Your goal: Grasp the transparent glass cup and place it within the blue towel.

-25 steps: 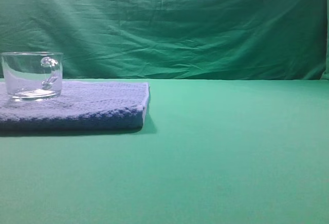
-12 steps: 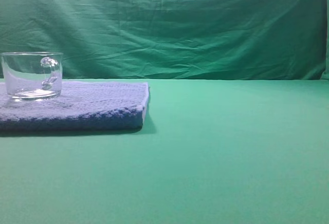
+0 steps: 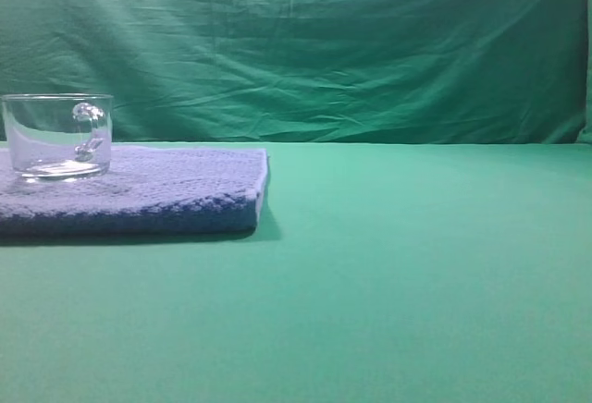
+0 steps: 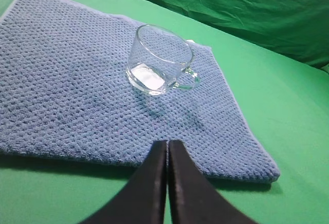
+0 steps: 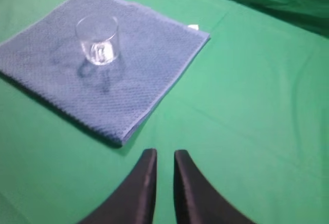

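Already the glass cup (image 4: 160,62) stands upright on the blue towel (image 4: 77,95), ahead of the nearer, pinched-together left gripper (image 4: 167,149); the farther right gripper (image 5: 164,158) shows a narrow gap, holding nothing.

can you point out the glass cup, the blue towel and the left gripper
transparent glass cup (image 4: 160,62), left wrist view, on its clear side wall
blue towel (image 4: 67,95), left wrist view, on bare nubby fabric left of the cup
left gripper (image 4: 167,154), left wrist view, between its closed dark fingertips
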Controlling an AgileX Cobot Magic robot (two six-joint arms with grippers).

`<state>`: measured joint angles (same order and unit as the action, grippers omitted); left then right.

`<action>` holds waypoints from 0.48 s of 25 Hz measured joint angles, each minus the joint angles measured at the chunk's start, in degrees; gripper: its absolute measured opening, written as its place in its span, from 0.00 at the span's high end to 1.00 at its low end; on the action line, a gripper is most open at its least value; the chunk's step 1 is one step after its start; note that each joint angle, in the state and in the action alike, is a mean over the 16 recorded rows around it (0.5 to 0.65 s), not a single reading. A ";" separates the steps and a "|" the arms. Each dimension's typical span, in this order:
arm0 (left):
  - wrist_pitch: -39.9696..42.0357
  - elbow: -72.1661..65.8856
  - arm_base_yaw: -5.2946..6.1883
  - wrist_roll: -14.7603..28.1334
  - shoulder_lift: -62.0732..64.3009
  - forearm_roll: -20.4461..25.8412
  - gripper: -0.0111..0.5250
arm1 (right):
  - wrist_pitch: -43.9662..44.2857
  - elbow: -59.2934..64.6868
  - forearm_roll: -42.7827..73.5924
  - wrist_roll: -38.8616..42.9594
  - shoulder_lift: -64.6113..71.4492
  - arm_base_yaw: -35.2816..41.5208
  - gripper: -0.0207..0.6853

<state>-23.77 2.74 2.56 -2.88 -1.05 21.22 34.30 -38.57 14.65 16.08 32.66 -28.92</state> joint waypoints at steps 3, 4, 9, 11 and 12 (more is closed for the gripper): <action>0.00 0.00 0.00 0.00 0.00 0.00 0.98 | -3.59 6.46 -0.30 0.00 -4.85 6.06 0.90; 0.00 0.00 0.00 0.00 0.00 0.00 0.98 | -4.52 8.60 -0.40 0.00 -6.60 7.91 0.90; 0.00 0.00 0.00 0.00 0.00 0.00 0.98 | -8.00 18.37 -0.93 0.00 -15.70 15.96 0.90; 0.00 0.00 0.00 0.00 0.00 0.00 0.98 | -9.16 21.73 -1.11 0.00 -19.40 18.55 0.90; 0.00 0.00 0.00 0.00 0.00 0.00 0.98 | -9.75 23.30 -1.21 0.00 -21.13 19.71 0.90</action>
<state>-23.77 2.74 2.56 -2.88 -1.05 21.22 24.55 -15.27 13.45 16.08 11.52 -9.21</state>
